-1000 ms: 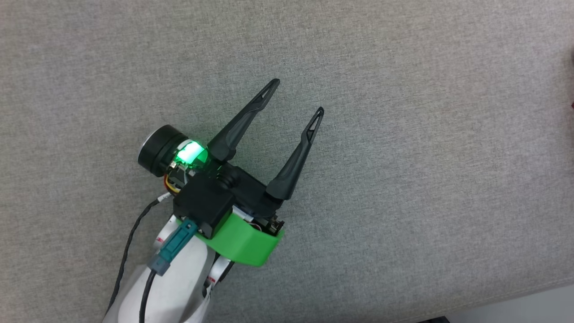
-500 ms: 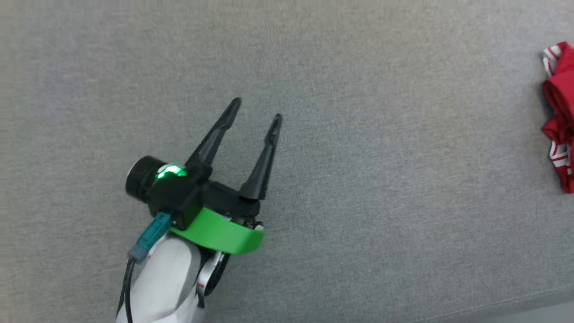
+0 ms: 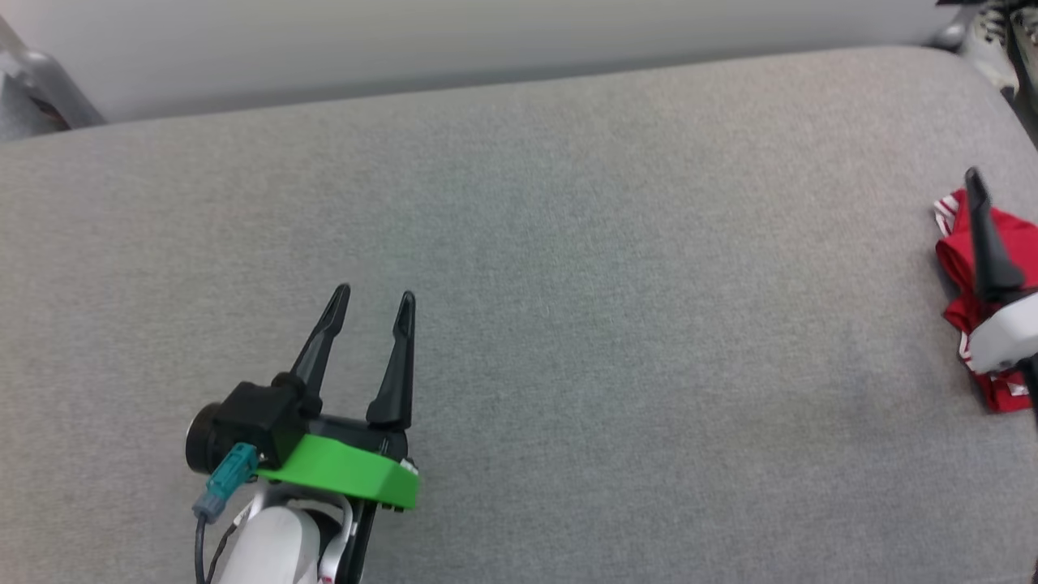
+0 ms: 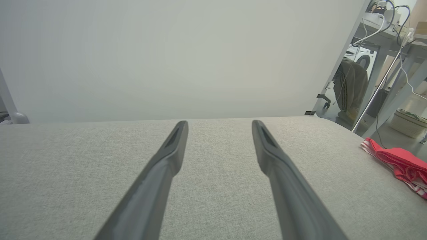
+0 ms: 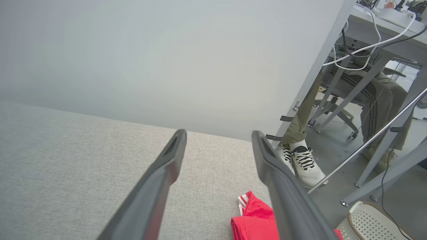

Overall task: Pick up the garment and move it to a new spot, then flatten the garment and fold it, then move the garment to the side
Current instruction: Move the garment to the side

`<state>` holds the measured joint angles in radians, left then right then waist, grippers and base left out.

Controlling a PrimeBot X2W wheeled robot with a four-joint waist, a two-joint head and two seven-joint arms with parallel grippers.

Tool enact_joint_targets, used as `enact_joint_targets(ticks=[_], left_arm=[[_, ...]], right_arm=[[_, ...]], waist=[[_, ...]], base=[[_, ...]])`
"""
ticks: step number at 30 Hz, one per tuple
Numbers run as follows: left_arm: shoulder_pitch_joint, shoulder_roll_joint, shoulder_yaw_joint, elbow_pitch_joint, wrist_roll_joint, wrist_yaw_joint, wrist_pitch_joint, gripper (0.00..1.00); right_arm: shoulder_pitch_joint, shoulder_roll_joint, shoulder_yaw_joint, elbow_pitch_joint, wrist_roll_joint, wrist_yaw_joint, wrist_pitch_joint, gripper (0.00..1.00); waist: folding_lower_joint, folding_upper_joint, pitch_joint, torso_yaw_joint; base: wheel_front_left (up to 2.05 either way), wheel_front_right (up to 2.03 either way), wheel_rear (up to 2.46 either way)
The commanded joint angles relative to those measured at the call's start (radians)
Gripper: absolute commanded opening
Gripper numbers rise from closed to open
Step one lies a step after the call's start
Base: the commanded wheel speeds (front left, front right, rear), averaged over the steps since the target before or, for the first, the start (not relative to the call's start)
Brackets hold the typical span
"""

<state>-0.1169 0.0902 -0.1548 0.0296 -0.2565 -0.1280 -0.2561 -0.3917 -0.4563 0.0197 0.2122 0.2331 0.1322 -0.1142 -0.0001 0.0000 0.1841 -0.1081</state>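
The garment (image 3: 955, 264) is a bunched red shirt with white-striped trim, lying at the far right end of the grey fabric surface (image 3: 616, 308). It also shows in the left wrist view, garment (image 4: 400, 162), and in the right wrist view, garment (image 5: 253, 218). My right gripper (image 5: 218, 134) is open high above it, with nothing between its fingers. One of its fingers (image 3: 985, 243) crosses the shirt in the head view. My left gripper (image 3: 374, 295) is open and empty over bare fabric at the lower left, far from the shirt, left gripper (image 4: 219, 123).
A pale wall (image 3: 454, 40) runs behind the surface. Past its rounded right end are a seated person's legs and shoes (image 5: 302, 160), metal desk legs (image 5: 370, 140), cables and a white perforated basket (image 5: 373, 220). Bare fabric lies between the two grippers.
The head camera has swung, bringing the wall, the surface's right end and the shirt into view. My right gripper's finger now shows over the shirt. My left gripper has turned to point straighter up.
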Motion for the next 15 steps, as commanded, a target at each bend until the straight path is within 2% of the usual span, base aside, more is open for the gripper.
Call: enact_joint_targets(ticks=[1, 9, 15], left_arm=[[0.021, -0.005, 0.01, 0.012, 0.005, -0.003, -0.006, 1.0], [0.075, -0.02, 0.055, 0.057, 0.036, -0.003, -0.006, 1.0], [0.097, -0.028, 0.081, 0.067, 0.064, -0.003, -0.006, 1.0]], right_arm=[[0.037, 0.03, -0.01, -0.027, 0.013, -0.002, -0.017, 1.0], [0.222, 0.208, -0.053, -0.147, 0.028, -0.002, -0.085, 1.0], [0.323, 0.317, -0.069, -0.18, 0.011, -0.002, -0.114, 1.0]], waist=[[0.0001, 0.0, -0.09, 0.059], [0.0001, 0.0, -0.134, 0.097], [0.0001, 0.0, -0.145, 0.11]], base=[[0.0, 0.0, 0.0], [0.0, 0.0, 0.0], [0.0, 0.0, 0.0]])
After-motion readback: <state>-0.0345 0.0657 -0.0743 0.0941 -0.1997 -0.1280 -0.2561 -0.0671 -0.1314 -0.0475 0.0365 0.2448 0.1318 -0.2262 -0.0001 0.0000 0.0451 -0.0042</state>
